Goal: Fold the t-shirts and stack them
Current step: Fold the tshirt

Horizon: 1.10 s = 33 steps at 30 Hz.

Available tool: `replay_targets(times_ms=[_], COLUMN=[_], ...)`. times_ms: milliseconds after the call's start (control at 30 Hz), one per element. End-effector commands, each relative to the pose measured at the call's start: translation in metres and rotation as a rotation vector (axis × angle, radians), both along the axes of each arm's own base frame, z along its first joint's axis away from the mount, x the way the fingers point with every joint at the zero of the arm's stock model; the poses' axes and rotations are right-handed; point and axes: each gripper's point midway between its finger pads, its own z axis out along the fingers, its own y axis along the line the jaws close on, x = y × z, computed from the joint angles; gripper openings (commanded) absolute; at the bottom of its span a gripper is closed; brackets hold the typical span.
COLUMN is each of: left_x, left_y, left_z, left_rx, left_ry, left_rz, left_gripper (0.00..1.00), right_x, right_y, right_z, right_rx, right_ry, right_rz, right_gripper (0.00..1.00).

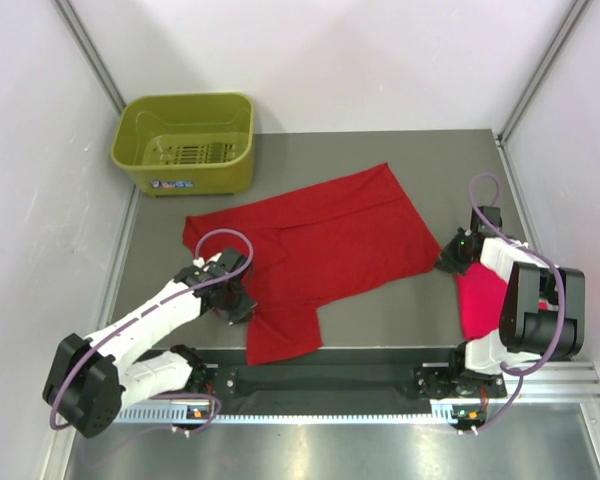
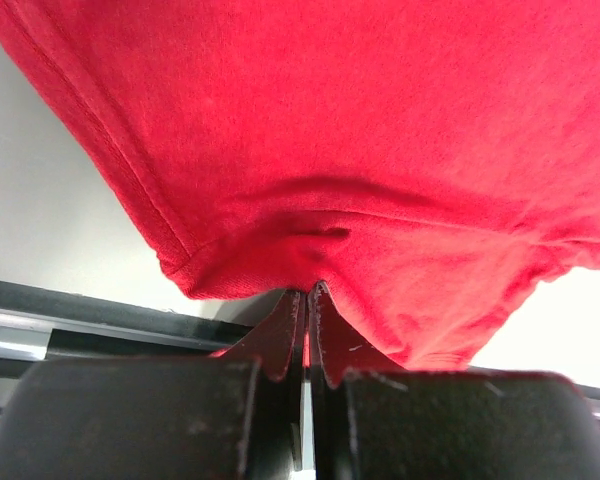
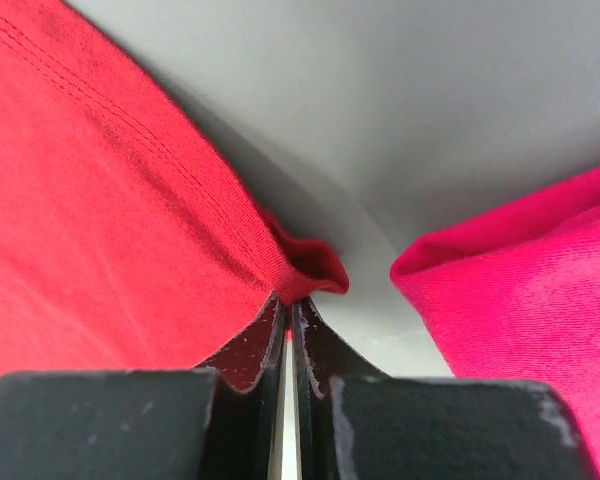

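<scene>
The deep red t-shirt lies spread across the middle of the table, partly folded. My left gripper is shut on its near-left edge; in the left wrist view the cloth bunches at the closed tips of the gripper. My right gripper is shut on the shirt's right hem; the right wrist view shows the hem pinched at the gripper's tips. The pinkish red t-shirt lies folded at the right, beside my right arm, and shows in the right wrist view.
An olive-green plastic basket stands at the back left corner. White walls close in the table on the left, back and right. The arm bases and a black rail run along the near edge.
</scene>
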Motion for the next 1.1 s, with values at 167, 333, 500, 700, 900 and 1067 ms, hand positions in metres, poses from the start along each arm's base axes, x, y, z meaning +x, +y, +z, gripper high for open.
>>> replay_targets(times_ms=[167,333,500,700,900,1067], left_x=[0.04,0.067,0.098,0.128,0.143,0.158], left_y=[0.014,0.027,0.04,0.058,0.07,0.078], left_z=[0.032,0.038,0.047,0.053,0.052,0.05], left_rx=[-0.001,-0.013,-0.011,-0.021,-0.031,-0.048], left_ry=[-0.087,-0.103,-0.118,-0.116,-0.105,-0.101], left_rz=[0.037,0.075,0.103,0.138,0.167,0.204], left_gripper=[0.0,0.0,0.0,0.0,0.0,0.0], right_x=[0.042,0.068,0.101,0.138,0.166,0.187], right_y=[0.0,0.017,0.023,0.031,0.043,0.051], right_z=[0.045,0.047,0.057,0.061,0.057,0.055], right_rx=[-0.058,-0.019,-0.003,0.018,0.045,0.056], right_ry=[-0.107,-0.081,-0.099,-0.098,-0.092,-0.096], right_rz=[0.111,0.163,0.174,0.21,0.246,0.266], right_gripper=[0.0,0.0,0.0,0.0,0.0,0.0])
